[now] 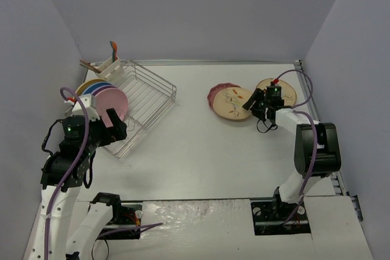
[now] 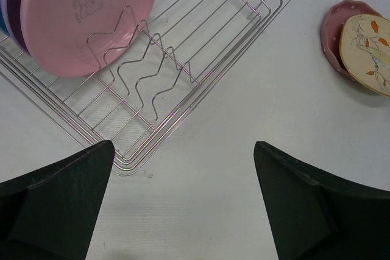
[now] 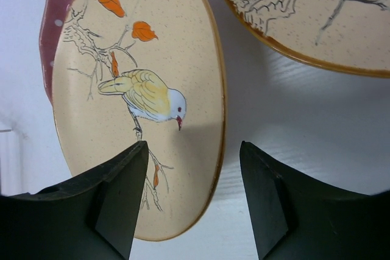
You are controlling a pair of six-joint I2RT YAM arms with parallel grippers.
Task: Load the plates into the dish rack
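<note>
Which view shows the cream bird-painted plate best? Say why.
Right wrist: the cream bird-painted round plate is close, its bird and leaves sharp. Top external shows it small, atop a dark-pink dotted plate. Left wrist catches only part, cropped at the right edge.
</note>
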